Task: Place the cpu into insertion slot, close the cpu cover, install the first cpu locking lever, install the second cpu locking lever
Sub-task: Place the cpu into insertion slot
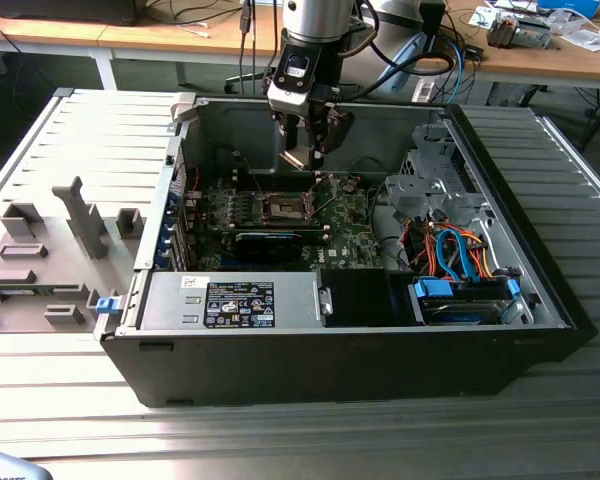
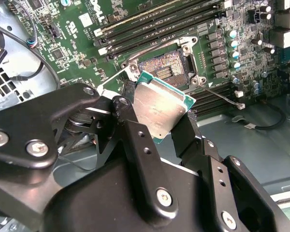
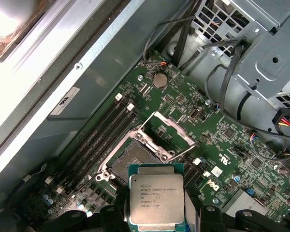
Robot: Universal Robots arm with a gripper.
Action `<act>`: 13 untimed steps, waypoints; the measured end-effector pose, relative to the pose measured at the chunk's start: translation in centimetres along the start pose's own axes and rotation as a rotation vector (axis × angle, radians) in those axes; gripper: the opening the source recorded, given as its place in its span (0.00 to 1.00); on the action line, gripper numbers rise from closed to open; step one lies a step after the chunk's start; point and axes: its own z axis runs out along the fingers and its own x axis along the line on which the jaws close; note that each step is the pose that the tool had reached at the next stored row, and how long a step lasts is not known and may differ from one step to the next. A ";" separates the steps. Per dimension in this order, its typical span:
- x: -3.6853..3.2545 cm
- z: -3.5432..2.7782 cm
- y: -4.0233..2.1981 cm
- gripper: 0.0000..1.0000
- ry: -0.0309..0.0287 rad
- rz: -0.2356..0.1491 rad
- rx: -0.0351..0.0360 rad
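Observation:
My gripper (image 1: pixel 304 152) hangs inside the open computer case, shut on the cpu (image 3: pixel 157 198), a flat square chip with a silvery face and green edge. In the second wrist view the black fingers (image 2: pixel 130 121) clamp the cpu (image 2: pixel 160 110) by two opposite edges. The cpu is tilted and held in the air, apart from the board. Under and a little ahead of it lies the insertion slot (image 3: pixel 133 162), bare, with a dark centre (image 2: pixel 165 68). The cpu cover (image 3: pixel 167 131) stands swung up at the slot's right side. A thin wire locking lever (image 3: pixel 184 153) sticks out beside the slot.
The green motherboard (image 1: pixel 352 235) lies on the case floor, with long memory slots (image 3: pixel 99 137) along the socket. A long black card (image 1: pixel 268 241), a metal drive cage (image 1: pixel 432 190) and orange and blue cables (image 1: pixel 460 255) crowd the case. A grey fixture tray (image 1: pixel 50 250) lies at the exterior view's left.

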 end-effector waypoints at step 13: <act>0.00 0.01 0.00 0.55 0.0002 0.017 0.0002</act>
